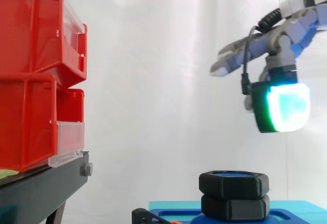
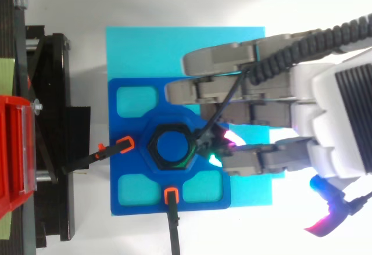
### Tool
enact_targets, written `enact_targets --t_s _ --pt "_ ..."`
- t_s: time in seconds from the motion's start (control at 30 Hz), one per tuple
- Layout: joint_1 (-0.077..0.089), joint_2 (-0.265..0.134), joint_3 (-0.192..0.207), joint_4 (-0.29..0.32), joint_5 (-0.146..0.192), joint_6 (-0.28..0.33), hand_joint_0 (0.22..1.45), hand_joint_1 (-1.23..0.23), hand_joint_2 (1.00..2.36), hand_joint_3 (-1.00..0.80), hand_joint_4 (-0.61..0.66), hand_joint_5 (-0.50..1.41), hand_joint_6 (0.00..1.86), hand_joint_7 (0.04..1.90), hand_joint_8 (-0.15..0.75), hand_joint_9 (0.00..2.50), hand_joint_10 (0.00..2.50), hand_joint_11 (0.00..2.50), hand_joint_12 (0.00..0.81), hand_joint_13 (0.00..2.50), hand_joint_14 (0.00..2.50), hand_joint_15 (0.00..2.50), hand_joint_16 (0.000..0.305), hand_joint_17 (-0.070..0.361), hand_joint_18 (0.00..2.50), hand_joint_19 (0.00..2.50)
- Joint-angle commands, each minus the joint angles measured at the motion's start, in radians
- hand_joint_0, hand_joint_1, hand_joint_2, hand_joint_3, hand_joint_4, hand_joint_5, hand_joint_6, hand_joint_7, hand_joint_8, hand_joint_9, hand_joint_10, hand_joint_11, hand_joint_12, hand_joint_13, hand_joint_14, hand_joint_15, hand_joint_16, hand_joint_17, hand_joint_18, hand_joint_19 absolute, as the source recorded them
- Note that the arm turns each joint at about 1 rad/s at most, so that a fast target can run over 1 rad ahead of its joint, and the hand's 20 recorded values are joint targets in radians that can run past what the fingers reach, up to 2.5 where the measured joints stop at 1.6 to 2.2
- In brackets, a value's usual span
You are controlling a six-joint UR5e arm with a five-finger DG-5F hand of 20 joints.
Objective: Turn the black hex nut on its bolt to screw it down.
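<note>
at the bottom centre of the side view, the black hex nut (image 1: 233,184) sits on its blue bolt (image 2: 170,147), on a blue base (image 2: 132,168). the hand (image 1: 284,37) hovers at upper right, fingers straight and apart, holding nothing, clear above the nut.

One hand (image 1: 284,39) on show. Right beneath it, count two black hex pieces in a stack: the upper hex piece (image 1: 234,184) and the lower hex piece (image 1: 235,207). One blue bolt end (image 2: 170,147) sits in their middle. Under those, one dark blue plate (image 2: 135,124) on one light cyan base (image 2: 174,51). Three cyan pockets (image 2: 137,100) (image 2: 138,189) (image 2: 202,189) can be counted in the plate. Two orange-tipped clamps: the far clamp (image 2: 123,146) beyond the fingertips, the near clamp (image 2: 170,196) off to their side. Well across from the hand, two red bins, the upper bin (image 1: 30,30) and the lower bin (image 1: 28,122), on one black stand (image 1: 41,188).
</note>
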Motion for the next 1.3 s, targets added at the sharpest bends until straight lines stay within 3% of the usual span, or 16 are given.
enact_targets --t_s 0.0,0.07,0.2,0.3,0.33,0.4,0.47,0.5,0.67,0.83,0.87,0.93,1.07,1.27 --pt "-0.007 0.057 -0.054 -0.051 0.003 0.026 0.43 -0.29 1.00 -0.50 0.17 -0.10 0.50 0.95 0.207 0.66 0.00 0.10 0.349 0.17 0.00 0.00 0.041 0.092 0.00 0.05" --pt "-0.006 0.104 -0.113 -0.034 0.018 0.037 0.43 -0.30 1.00 -0.50 0.16 -0.10 0.50 0.95 0.205 0.66 0.00 0.10 0.348 0.17 0.00 0.00 0.040 0.091 0.00 0.05" --pt "0.002 0.226 -0.285 0.078 0.087 0.097 0.43 -0.31 1.00 -0.50 0.17 -0.10 0.50 0.95 0.206 0.66 0.00 0.10 0.347 0.17 0.00 0.00 0.040 0.090 0.00 0.05" --pt "0.003 0.267 -0.373 0.136 0.106 0.167 0.43 -0.31 1.00 -0.50 0.17 -0.10 0.50 0.95 0.208 0.66 0.00 0.11 0.347 0.17 0.00 0.00 0.040 0.090 0.00 0.05" --pt "0.003 0.281 -0.413 0.168 0.117 0.224 0.43 -0.31 1.00 -0.50 0.17 -0.10 0.50 0.95 0.206 0.66 0.00 0.09 0.347 0.17 0.00 0.00 0.041 0.093 0.00 0.07" --pt "0.000 0.279 -0.434 0.195 0.126 0.292 0.43 -0.31 1.00 -0.50 0.16 -0.10 0.50 0.95 0.208 0.66 0.00 0.10 0.349 0.17 0.00 0.00 0.043 0.096 0.00 0.09" --pt "-0.001 0.279 -0.443 0.196 0.127 0.344 0.43 -0.31 1.00 -0.50 0.17 -0.10 0.50 0.95 0.208 0.66 0.00 0.09 0.352 0.17 0.00 0.00 0.043 0.098 0.00 0.11" --pt "-0.003 0.279 -0.448 0.202 0.127 0.414 0.43 -0.31 1.00 -0.50 0.17 -0.10 0.50 0.95 0.207 0.66 0.00 0.09 0.353 0.17 0.00 0.00 0.044 0.100 0.00 0.13" --pt "0.002 0.279 -0.449 0.219 0.130 0.580 0.43 -0.32 1.00 -0.50 0.16 -0.12 0.50 0.93 0.216 0.62 0.00 0.09 0.339 0.19 0.00 0.00 0.044 0.099 0.00 0.11" --pt "0.000 0.279 -0.449 0.248 0.133 0.887 0.44 -0.34 1.00 -0.50 0.13 -0.13 0.50 0.89 0.205 0.61 0.00 0.11 0.297 0.21 0.00 0.00 0.042 0.095 0.03 0.10" --pt "0.000 0.279 -0.449 0.248 0.133 0.887 0.45 -0.35 1.00 -0.50 0.12 -0.14 0.50 0.88 0.198 0.60 0.00 0.11 0.294 0.21 0.00 0.00 0.042 0.094 0.03 0.10" --pt "-0.004 0.279 -0.449 0.261 0.143 0.973 0.46 -0.36 1.00 -0.50 0.11 -0.16 0.50 0.86 0.191 0.57 0.00 0.11 0.290 0.21 0.00 0.00 0.041 0.093 0.05 0.10" --pt "-0.006 0.279 -0.449 0.262 0.158 1.065 0.45 -0.30 1.00 -0.50 0.06 -0.24 0.50 0.83 0.197 0.43 0.00 0.07 0.314 0.01 0.00 0.00 0.048 0.107 0.00 0.09" --pt "-0.003 0.279 -0.449 0.265 0.159 1.080 0.45 -0.22 1.00 -0.50 0.04 -0.30 0.50 0.75 0.245 0.25 0.00 0.00 0.331 0.00 0.00 0.00 0.051 0.115 0.00 0.11"
